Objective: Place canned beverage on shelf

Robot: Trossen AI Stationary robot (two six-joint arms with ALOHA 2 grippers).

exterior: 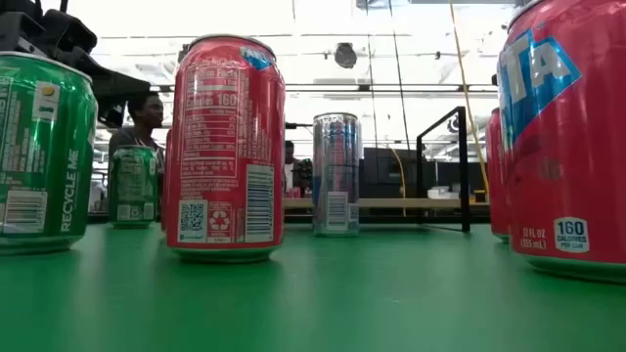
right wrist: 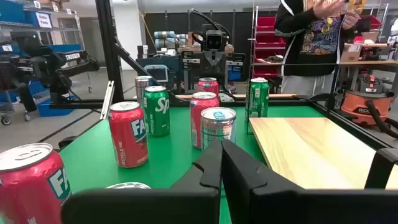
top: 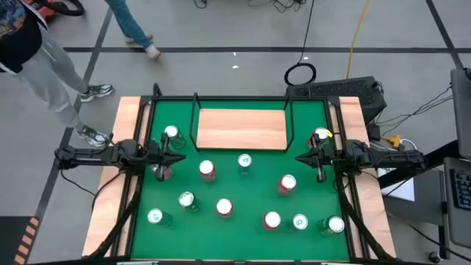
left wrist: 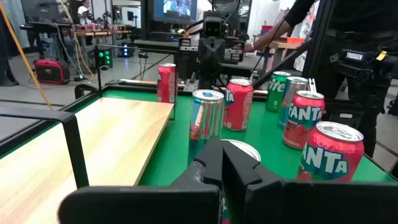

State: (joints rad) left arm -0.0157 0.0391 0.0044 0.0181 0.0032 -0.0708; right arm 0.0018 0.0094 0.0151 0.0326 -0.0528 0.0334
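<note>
The shelf, a light-wood board with a thin black rail, stands at the table's far middle; it also shows in the left wrist view and the right wrist view. Several cans stand upright on the green table: a slim silver can, red cans and green cans. My left gripper is shut and empty, left of the shelf's near corner. My right gripper is shut and empty at the right.
More cans stand along the near side. One red can stands under my left arm, another can by my right arm. Pale wooden strips edge the table. A person stands past the far left corner.
</note>
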